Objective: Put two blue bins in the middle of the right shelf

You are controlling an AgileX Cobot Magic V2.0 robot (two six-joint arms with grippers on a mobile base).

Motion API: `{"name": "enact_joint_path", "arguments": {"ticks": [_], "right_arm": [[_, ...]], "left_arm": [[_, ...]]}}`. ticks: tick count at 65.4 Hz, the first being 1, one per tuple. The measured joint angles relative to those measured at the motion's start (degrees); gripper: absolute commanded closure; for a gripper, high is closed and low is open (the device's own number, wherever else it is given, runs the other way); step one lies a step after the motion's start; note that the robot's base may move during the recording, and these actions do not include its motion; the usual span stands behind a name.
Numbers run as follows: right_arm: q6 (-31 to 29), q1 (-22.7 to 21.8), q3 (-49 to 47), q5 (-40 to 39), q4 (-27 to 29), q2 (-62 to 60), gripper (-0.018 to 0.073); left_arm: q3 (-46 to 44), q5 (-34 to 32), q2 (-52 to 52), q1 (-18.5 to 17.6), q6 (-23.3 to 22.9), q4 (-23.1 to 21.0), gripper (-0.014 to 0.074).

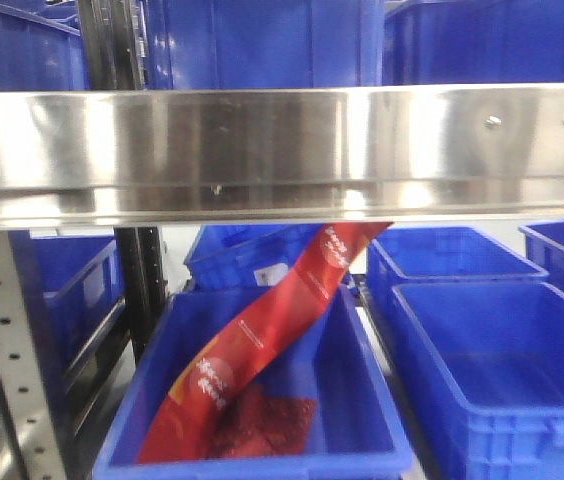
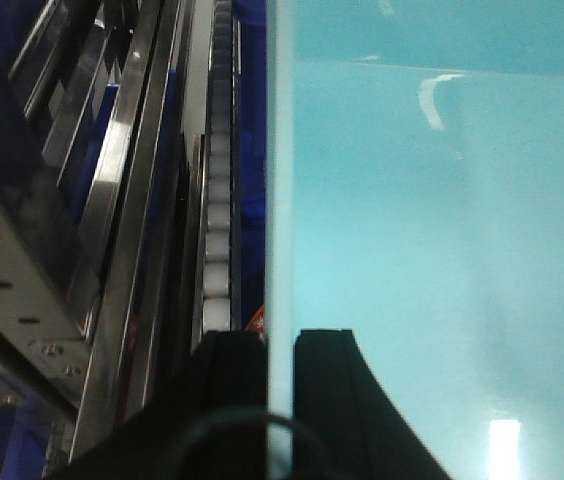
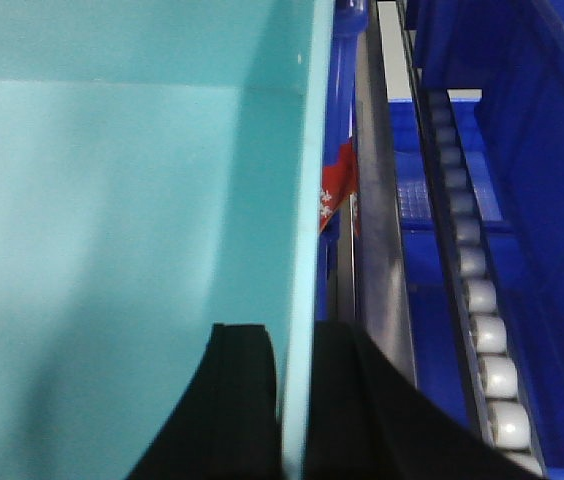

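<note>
Both grippers [image 2: 280, 400] [image 3: 295, 400] astride one bin's [image 2: 442, 250] side walls

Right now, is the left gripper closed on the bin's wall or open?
Shut on it. In the left wrist view, the left gripper has one black finger on each side of the pale bin wall.

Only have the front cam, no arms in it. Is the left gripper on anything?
Observer: Yes. The left gripper is clamped on a bin wall, one finger on each side; the wall looks teal in that camera.
Operator: Right one?
Observer: Same. The right gripper grips a bin rim between its fingers.
Operator: What's beside it?
Observer: A roller track runs along its right, and a red packet shows just past the rim.
</note>
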Motion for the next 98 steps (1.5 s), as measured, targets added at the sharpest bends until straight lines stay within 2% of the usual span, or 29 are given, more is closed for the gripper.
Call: {"name": "enact_joint_path", "arguments": {"ticks": [98], "right_arm": [[0.0, 0.0, 0.0, 0.0, 0.0, 0.0, 0.0715]], "left_arm": [[0.0, 0.0, 0.0, 0.0, 0.0, 0.0, 0.0708]]}}
